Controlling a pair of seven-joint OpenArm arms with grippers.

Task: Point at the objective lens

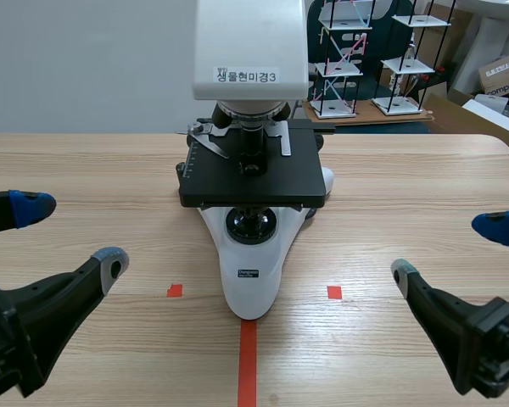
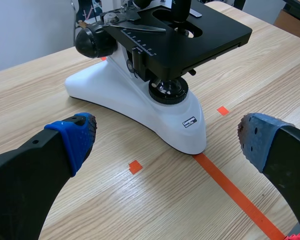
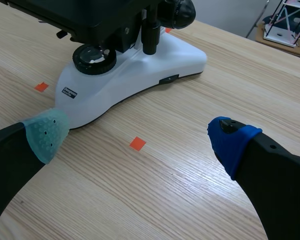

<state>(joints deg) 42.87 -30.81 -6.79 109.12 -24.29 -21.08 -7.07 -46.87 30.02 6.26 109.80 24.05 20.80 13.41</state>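
White glossy microscope point(image 1: 250, 284), black objective lens point(image 1: 253, 149)

Bright, even indoor light, soft and from overhead. Wooden table point(image 1: 424, 186) uniformly lit, save for soft glare beside microscope. Microscope point(image 1: 251, 280): white base with mild sheen, thin dark shadow hugging its edge on table. Black stage point(image 2: 210, 35) shows pale reflection across top. Objective lens point(image 1: 253, 146) sits in shade under white head point(image 1: 250, 47) — detail there lost in dark. Illuminator glass point(image 3: 94, 56) catches small white glints. Wall point(image 1: 85, 59) flat, shadowless.
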